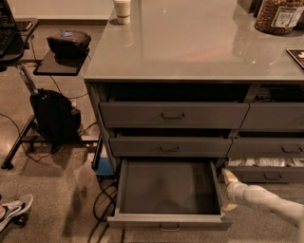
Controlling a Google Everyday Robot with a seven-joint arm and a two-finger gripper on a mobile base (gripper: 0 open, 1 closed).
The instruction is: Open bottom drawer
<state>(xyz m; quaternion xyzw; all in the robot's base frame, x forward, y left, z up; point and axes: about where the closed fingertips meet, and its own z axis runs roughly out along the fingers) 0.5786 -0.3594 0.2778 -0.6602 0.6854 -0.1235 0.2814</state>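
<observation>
At the foot of the left-hand stack, the bottom drawer stood pulled well out over the floor, its plain grey inside bare to view; since its front sat far forward of the two taller drawers above, you could judge the opening done or very nearly so. Its small pull handle lay centred on the low front with nothing on it; that suggests the pull did not call for a grip at this point. Just beside the drawer's right wall, near its front corner, you had the gripper; its two pale fingers were spread apart and held nothing, which reads as a release posture rather than a grasp; whether a fingertip touched the drawer's side I could not tell. The white arm ran off toward the lower right; it came in low and from the side, likely to stay clear of the drawer's travel. Above, the middle drawer and the top drawer sat far back, their handles untouched; to the right, a neighbouring drawer showed white items and was no part of your job. On the grey countertop stood a cup and a jar; loose cables lay on the floor by the drawer's left side, worth minding if the base moves.
</observation>
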